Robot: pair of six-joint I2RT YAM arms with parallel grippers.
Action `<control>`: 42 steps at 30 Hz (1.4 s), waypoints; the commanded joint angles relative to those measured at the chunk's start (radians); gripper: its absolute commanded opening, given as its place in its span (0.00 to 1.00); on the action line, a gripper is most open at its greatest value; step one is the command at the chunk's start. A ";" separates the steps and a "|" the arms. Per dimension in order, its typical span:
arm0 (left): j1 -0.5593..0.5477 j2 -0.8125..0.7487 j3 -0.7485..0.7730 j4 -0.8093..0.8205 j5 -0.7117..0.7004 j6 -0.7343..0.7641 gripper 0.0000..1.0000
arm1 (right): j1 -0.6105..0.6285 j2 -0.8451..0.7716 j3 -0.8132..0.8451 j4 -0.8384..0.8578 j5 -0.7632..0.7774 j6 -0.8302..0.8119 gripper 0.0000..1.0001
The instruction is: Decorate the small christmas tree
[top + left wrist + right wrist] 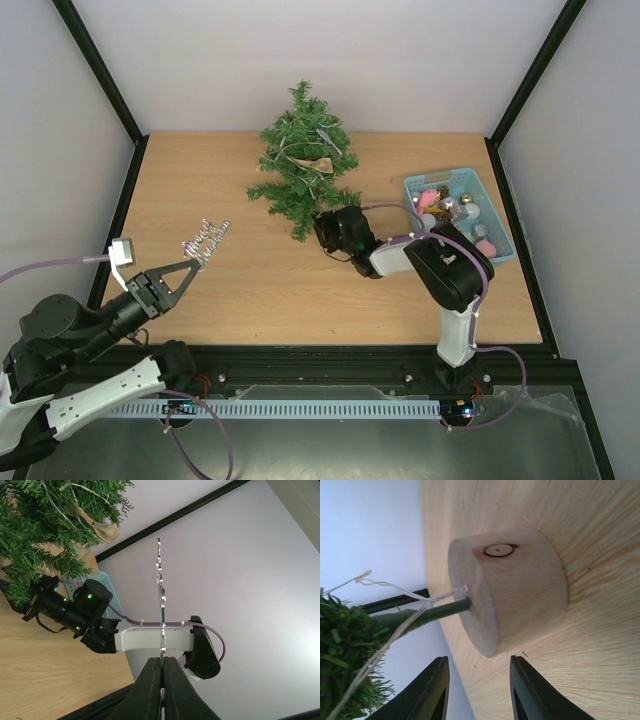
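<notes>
On the wooden table (250, 300), toward the far edge and about midway between left and right, stands the small christmas tree (303, 160), upright, with bushy dark-green branches. A thin pale wire runs through the branches, and a bow of brownish cloth (320, 165) hangs among them.

The right arm (450, 275) reaches from the near edge to the foot of the tree, and the right gripper (328, 232) is low at the tree's near side. In its wrist camera the two black fingers (427, 695) are apart. The round wooden base (515, 587) of the tree stands just beyond their tips. Nothing is between them, and I see no contact with the base.

At the far right of the table lies a light-blue basket (500, 250) with small ornaments (450, 205) of several colours inside.

On the near left, the left gripper (185, 270) is above the table, well apart from the tree. Its fingers (150, 690) are pressed together on one end of a flat silver glitter ornament (206, 240) shaped as lettering. I cannot read the words. From the left wrist this ornament appears edge-on, as a thin line rising from the fingertips.
</notes>
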State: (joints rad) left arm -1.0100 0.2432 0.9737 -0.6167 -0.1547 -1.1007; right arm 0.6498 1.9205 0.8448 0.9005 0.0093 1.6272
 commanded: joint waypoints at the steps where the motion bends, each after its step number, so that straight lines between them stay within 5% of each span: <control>1: -0.006 -0.011 0.017 -0.007 0.000 -0.001 0.02 | 0.015 0.024 0.030 -0.056 0.046 0.015 0.34; 25: -0.006 0.003 -0.001 -0.004 -0.021 -0.011 0.02 | -0.068 0.097 0.046 -0.009 0.005 -0.016 0.23; 42: -0.006 0.140 -0.047 0.084 0.026 0.034 0.02 | -0.046 0.044 0.039 -0.012 -0.057 -0.118 0.34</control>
State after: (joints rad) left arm -1.0100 0.3569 0.9504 -0.6010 -0.1535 -1.0931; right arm 0.5865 1.9820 0.8753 0.8883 -0.0467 1.5368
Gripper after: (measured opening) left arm 0.027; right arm 0.343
